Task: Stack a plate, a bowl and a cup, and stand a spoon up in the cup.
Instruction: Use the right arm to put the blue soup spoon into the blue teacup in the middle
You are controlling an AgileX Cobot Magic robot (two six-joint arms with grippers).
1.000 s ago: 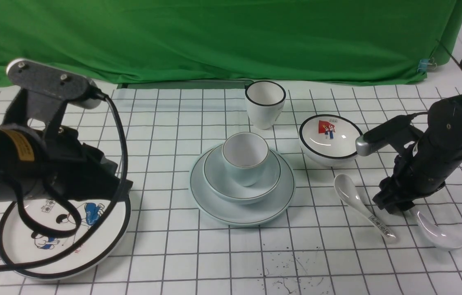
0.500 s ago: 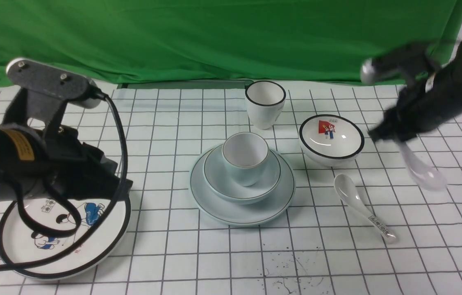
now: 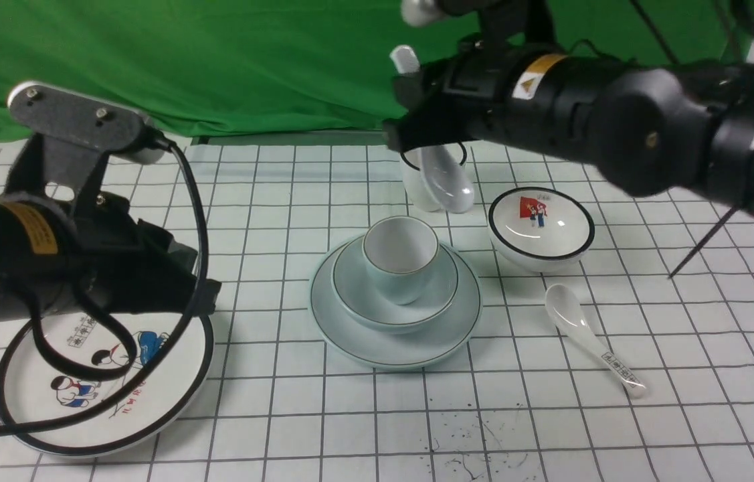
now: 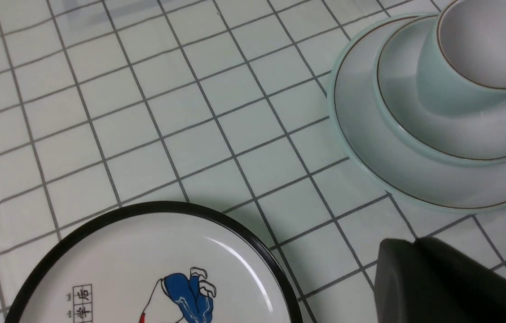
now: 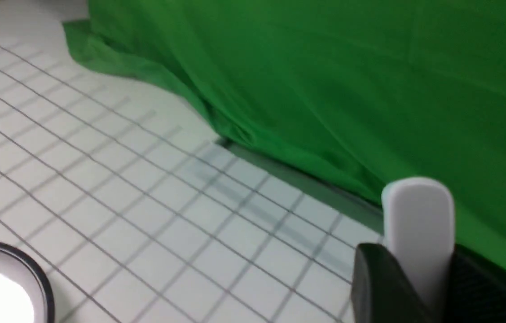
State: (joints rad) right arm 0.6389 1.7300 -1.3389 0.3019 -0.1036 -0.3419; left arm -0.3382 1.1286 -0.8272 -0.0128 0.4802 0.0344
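Landmark: the pale blue-green bowl (image 3: 350, 294), wide and plain, with a thin dark rim line.
Plate: the pale blue-green plate (image 3: 398, 357) lies directly under the bowl, its rim showing all around it, on the white gridded worktop (image 3: 269, 415).
Cup: the pale blue-green cup (image 3: 398, 281) stands upright inside the bowl, its mouth up.
Spoon: the plain white spoon (image 3: 447, 184) hangs in the air beyond the bowl, bowl end down and handle end up, apart from the cup.
Right hand: the right hand (image 3: 407, 110) is clenched on the spoon's handle, which sticks out above the fingers.
Left hand: the left hand (image 4: 407, 244) is shut with its fingertips together, to the left of the bowl.
Tall cup: the white cup with the black rim (image 3: 415, 184) stands beyond the bowl, partly hidden behind the spoon.
Small bowl: the black-rimmed white bowl (image 3: 540, 231) with a red flag picture sits to the right of the landmark bowl and a little farther off.
Labelled spoon: the white spoon with a printed label (image 3: 581, 328) lies on the worktop to the right of the landmark bowl.
Cartoon plate: the black-rimmed plate with cartoon children (image 3: 102, 438) lies to the left of the landmark bowl, nearer the camera, partly covered by the left arm (image 3: 102, 248).
Backdrop: a green cloth (image 3: 269, 67) hangs beyond the bowl.
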